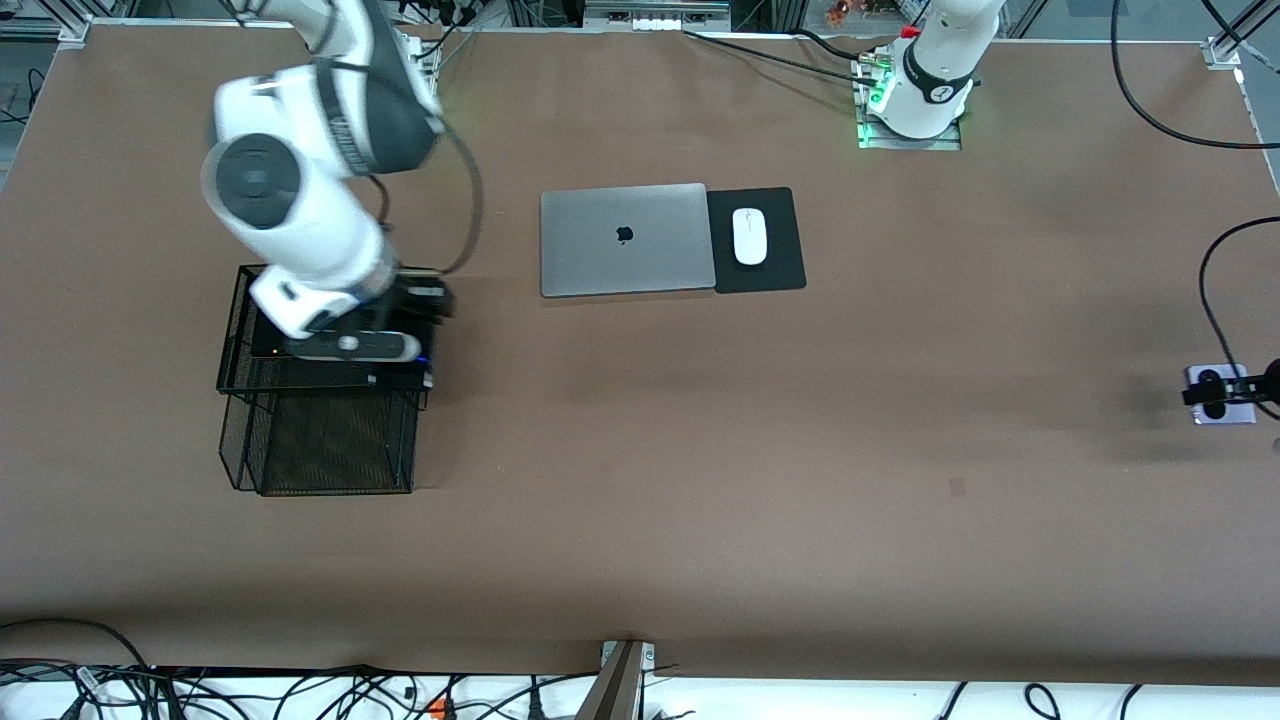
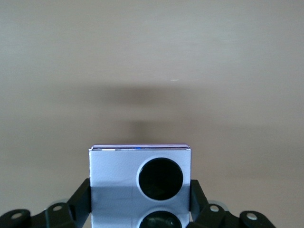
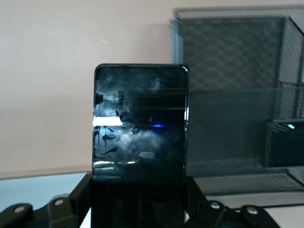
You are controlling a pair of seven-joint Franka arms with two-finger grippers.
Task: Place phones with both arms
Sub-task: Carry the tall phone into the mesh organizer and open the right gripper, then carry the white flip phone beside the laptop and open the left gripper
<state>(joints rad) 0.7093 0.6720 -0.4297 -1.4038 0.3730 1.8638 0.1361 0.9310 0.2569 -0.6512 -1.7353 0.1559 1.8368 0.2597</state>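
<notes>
My right gripper (image 1: 422, 300) is over the black mesh organizer (image 1: 320, 450) at the right arm's end of the table. It is shut on the long black slab phone (image 3: 140, 128), whose glossy face fills the right wrist view between the fingers (image 3: 78, 197). Another black phone (image 3: 285, 149) lies inside the mesh organizer (image 3: 228, 61). My left gripper (image 1: 1240, 390) is at the left arm's end of the table, well above its top. It is shut on the lilac-white flip phone (image 1: 1235, 412), gripped by its sides. The left wrist view shows that phone (image 2: 114, 175) with its two black circles above bare table.
A closed grey laptop (image 1: 625, 240) lies mid-table toward the robots' bases. A white mouse (image 1: 750, 236) sits on a black pad (image 1: 770, 265) beside it. Black cables (image 1: 1205, 270) trail over the table edge near the left gripper.
</notes>
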